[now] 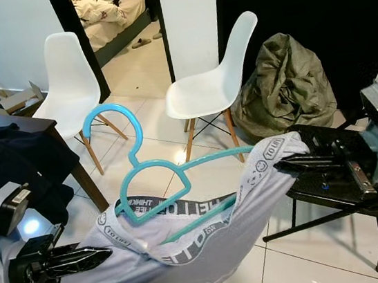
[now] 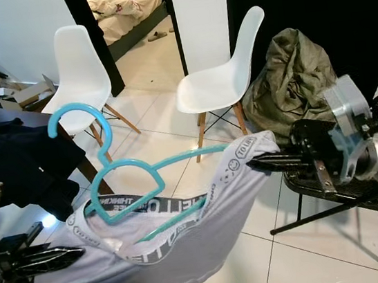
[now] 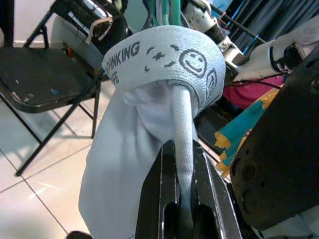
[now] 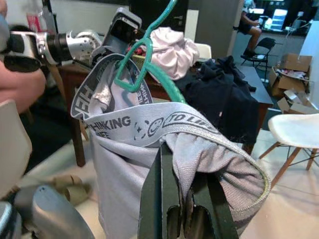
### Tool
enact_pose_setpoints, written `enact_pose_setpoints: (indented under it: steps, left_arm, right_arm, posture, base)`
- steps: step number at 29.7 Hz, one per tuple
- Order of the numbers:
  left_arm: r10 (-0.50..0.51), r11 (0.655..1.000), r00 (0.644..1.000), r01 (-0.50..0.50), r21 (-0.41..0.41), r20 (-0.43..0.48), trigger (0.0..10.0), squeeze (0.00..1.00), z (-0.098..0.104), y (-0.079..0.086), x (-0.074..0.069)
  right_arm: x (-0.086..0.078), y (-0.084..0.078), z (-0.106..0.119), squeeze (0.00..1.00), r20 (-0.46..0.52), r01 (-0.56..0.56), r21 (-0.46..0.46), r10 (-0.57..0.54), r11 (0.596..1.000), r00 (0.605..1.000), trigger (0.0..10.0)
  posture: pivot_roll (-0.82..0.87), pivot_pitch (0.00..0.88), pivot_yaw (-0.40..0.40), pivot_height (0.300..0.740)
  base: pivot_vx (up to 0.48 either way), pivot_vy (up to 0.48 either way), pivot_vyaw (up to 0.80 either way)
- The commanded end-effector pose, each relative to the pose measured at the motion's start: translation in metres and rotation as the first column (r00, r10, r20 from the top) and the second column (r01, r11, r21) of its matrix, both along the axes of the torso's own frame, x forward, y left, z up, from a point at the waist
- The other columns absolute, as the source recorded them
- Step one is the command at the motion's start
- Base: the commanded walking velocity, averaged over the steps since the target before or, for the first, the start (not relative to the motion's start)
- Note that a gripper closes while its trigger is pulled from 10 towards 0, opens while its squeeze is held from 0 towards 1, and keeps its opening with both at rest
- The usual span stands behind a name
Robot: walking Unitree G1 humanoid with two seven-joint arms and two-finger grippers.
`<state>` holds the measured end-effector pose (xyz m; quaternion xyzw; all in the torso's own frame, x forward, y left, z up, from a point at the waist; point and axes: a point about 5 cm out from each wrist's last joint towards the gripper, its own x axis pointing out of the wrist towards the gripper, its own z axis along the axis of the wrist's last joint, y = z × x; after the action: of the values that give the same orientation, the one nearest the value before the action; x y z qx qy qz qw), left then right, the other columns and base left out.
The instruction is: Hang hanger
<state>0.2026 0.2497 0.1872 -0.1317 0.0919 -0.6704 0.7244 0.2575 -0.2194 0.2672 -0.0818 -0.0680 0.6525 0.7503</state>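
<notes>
A: Item one?

B: Teal hanger [image 1: 153, 177], tilted, hook uppermost, only one shoulder lying inside the waistband of the grey underwear [image 1: 188, 243], held in mid-air above the tiled floor [image 1: 145, 70].

A: Item two, the garment?

B: Stretched like a hammock between both grippers; printed waistband (smiley faces, lettering) facing up.

A: Left gripper [image 1: 96, 255]?

B: Low at the left, fingers closed tight on one end of the fabric; the wrist view shows a cloth fold pinched between them.

A: Right gripper [image 2: 265, 165]?

B: Higher at the right, likewise clamped on the opposite waistband end.

A: Surroundings?

B: Two white chairs [image 1: 219, 81] behind, an olive bag [image 1: 286, 87] beside the right one, dark clothes [image 1: 10, 161] on a table at left, a black folding chair [image 1: 342, 191] under the right arm.
</notes>
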Motion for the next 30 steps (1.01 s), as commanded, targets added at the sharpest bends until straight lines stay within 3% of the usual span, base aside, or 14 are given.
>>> enact_pose_setpoints:
  steps: [1, 7, 8, 9, 14, 19, 20, 21, 22, 24, 27, 30]
  left_arm:
    - [-0.022, 0.998, 1.0, 0.022, 0.053, -0.015, 0.0, 0.0, 0.0, 0.002, -0.001]
    - [-0.035, 0.996, 0.999, 0.036, 0.087, -0.02, 0.0, 0.0, -0.001, 0.003, 0.0]
    - [-0.035, 0.996, 0.999, 0.036, 0.087, -0.02, 0.0, 0.0, -0.001, 0.003, 0.0]
    - [-0.041, 0.994, 0.999, 0.043, 0.1, -0.023, 0.0, 0.0, 0.0, 0.006, 0.001]
    - [-0.048, 0.992, 0.998, 0.051, 0.111, -0.027, 0.0, 0.0, 0.002, 0.008, 0.0]
    - [-0.057, 0.99, 0.998, 0.061, 0.125, -0.036, 0.0, 0.0, 0.002, 0.009, -0.001]
    - [-0.063, 0.989, 0.997, 0.067, 0.133, -0.041, 0.0, 0.0, 0.001, 0.009, -0.001]
    - [-0.063, 0.989, 0.997, 0.067, 0.133, -0.041, 0.0, 0.0, 0.001, 0.009, -0.001]
    - [-0.068, 0.988, 0.997, 0.073, 0.135, -0.045, 0.0, 0.0, 0.0, 0.008, -0.001]
    - [-0.068, 0.988, 0.997, 0.073, 0.135, -0.045, 0.0, 0.0, 0.0, 0.008, -0.001]
    - [-0.081, 0.987, 0.996, 0.087, 0.135, -0.049, 0.0, 0.0, -0.001, 0.005, 0.0]
    - [-0.086, 0.986, 0.995, 0.092, 0.139, -0.05, 0.0, 0.0, -0.001, 0.004, 0.001]
  right_arm:
    - [0.001, 0.001, 0.004, 0.0, 0.038, -0.002, -0.047, 0.004, 0.999, 0.999, 0.0]
    - [0.002, 0.001, 0.003, 0.0, 0.038, -0.028, -0.152, 0.034, 0.988, 0.999, 0.0]
    - [0.002, 0.001, 0.003, 0.0, 0.038, -0.028, -0.152, 0.034, 0.988, 0.999, 0.0]
    - [0.008, -0.01, 0.004, 0.0, 0.033, 0.011, -0.158, -0.006, 0.987, 0.999, 0.0]
    - [0.01, -0.017, 0.011, 0.0, 0.036, 0.022, -0.13, -0.018, 0.991, 0.999, 0.0]
    - [0.007, -0.011, 0.026, 0.0, 0.054, -0.047, -0.051, 0.05, 0.998, 0.997, 0.0]
    - [0.004, -0.004, 0.038, 0.0, 0.075, -0.104, 0.03, 0.101, 0.994, 0.992, 0.0]
    - [0.004, -0.004, 0.038, 0.0, 0.075, -0.104, 0.03, 0.101, 0.994, 0.992, 0.0]
    - [0.0, 0.004, 0.05, 0.0, 0.101, -0.172, 0.112, 0.161, 0.979, 0.982, 0.0]
    - [0.0, 0.004, 0.05, 0.0, 0.101, -0.172, 0.112, 0.161, 0.979, 0.982, 0.0]
    - [-0.005, 0.015, 0.067, 0.0, 0.158, -0.268, 0.225, 0.237, 0.937, 0.959, 0.0]
    - [-0.006, 0.022, 0.071, 0.0, 0.184, -0.308, 0.249, 0.267, 0.918, 0.946, 0.0]
  posture:
    - [0.0, 0.063, 0.061, 0.74]
    - [0.0, 0.064, 0.061, 0.74]
    - [0.0, 0.064, 0.061, 0.74]
    - [0.01, 0.063, 0.056, 0.74]
    - [0.01, 0.063, 0.056, 0.74]
    - [0.01, 0.062, 0.057, 0.74]
    - [0.01, 0.06, 0.058, 0.74]
    - [0.01, 0.06, 0.058, 0.74]
    - [0.0, 0.058, 0.059, 0.74]
    - [0.0, 0.058, 0.059, 0.74]
    - [0.01, 0.054, 0.06, 0.74]
    - [0.01, 0.051, 0.062, 0.74]
  base:
    - [0.0, 0.0, 0.0]
    - [0.0, 0.0, 0.0]
    - [0.0, 0.0, 0.0]
    - [0.0, 0.0, 0.0]
    - [0.0, 0.0, 0.0]
    - [0.0, 0.0, 0.0]
    - [0.0, 0.0, 0.0]
    - [0.0, 0.0, 0.0]
    - [0.0, 0.0, 0.0]
    - [0.0, 0.0, 0.0]
    - [0.0, 0.0, 0.0]
    - [0.0, 0.0, 0.0]
